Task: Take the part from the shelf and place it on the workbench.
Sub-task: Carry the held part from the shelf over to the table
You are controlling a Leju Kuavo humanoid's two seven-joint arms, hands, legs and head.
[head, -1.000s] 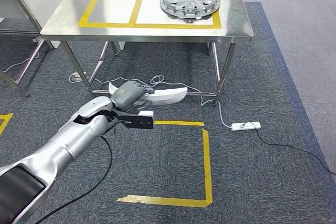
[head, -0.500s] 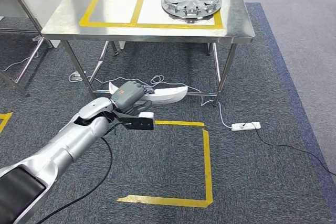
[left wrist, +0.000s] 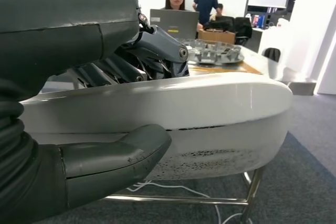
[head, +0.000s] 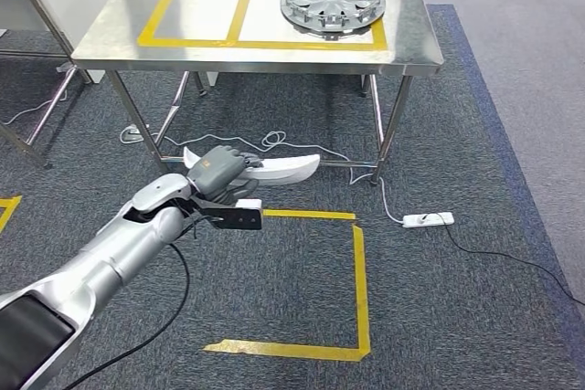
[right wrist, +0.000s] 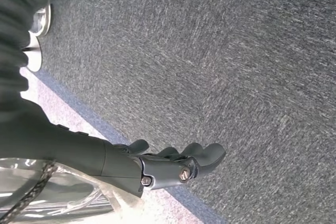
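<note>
Fingers (left wrist: pixel 118 72) and thumb of my left hand (head: pixel 219 171) clamped the white curved part (head: pixel 293 168) from both faces, held level above the carpet, near the steel workbench (head: pixel 124 38). Farther right on the bench lay a silver wheel cover (head: pixel 333 1). My right hand (right wrist: pixel 174 163) hung over carpet, fingers loosely extended, holding nothing.

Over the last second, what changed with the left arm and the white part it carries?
The left hand, gripping the white part throughout, drifted slightly to the left and a little down in the head view; the part's tip moved with it. The grip looks unchanged. The hubcap remains on the workbench, and the right hand hangs over carpet.
</note>
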